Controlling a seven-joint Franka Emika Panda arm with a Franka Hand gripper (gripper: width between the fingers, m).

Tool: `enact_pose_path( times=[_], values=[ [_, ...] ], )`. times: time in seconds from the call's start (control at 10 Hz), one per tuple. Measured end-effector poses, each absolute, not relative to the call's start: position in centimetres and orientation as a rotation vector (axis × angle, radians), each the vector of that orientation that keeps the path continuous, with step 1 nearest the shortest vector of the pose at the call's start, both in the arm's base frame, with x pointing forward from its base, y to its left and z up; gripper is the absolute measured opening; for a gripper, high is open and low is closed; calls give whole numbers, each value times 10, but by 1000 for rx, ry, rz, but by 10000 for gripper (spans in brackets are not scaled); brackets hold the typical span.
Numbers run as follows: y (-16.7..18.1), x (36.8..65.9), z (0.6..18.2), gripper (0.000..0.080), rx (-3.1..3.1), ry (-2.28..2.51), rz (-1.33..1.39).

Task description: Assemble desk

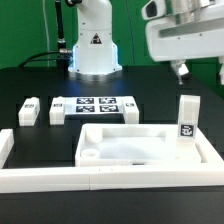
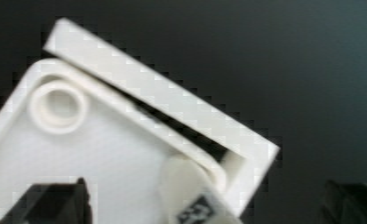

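the tool hangs in open air above the near corner of the tabletop panel on the exterior view's right, well above the upright leg and touching nothing. in the wrist view its dark fingers sit at opposite sides of the picture, spread wide, with nothing pinched between them.

the tabletop panel lies flat on the black surface, rim up, inside the border rails. one rail runs close along its near edge and another along its edge on the exterior view's right. the wrist view shows only a thin dark gap between panel rim and rail. the upright leg stands inside the panel at that near corner, its tag facing the exterior camera. a round socket sits inside the rim near a corner.

a loose leg and a second loose leg lie side by side on the exterior view's left, just beside the marker board and apart from the panel. a broad stretch of surface lies between the marker board and the robot base.
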State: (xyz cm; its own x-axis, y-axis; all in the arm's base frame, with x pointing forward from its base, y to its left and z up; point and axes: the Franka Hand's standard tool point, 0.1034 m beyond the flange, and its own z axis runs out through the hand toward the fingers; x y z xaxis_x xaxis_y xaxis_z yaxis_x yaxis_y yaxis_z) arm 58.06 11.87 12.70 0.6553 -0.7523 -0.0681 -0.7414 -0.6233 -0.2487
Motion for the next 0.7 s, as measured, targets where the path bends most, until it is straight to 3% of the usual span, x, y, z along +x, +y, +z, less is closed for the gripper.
enact_pose_path(
  times=[0.3, 0.7],
  values=[
    [109, 548, 96, 649, -2818, 853, -79],
    [104, 545, 93, 649, -2916, 485, -109]
  ],
)
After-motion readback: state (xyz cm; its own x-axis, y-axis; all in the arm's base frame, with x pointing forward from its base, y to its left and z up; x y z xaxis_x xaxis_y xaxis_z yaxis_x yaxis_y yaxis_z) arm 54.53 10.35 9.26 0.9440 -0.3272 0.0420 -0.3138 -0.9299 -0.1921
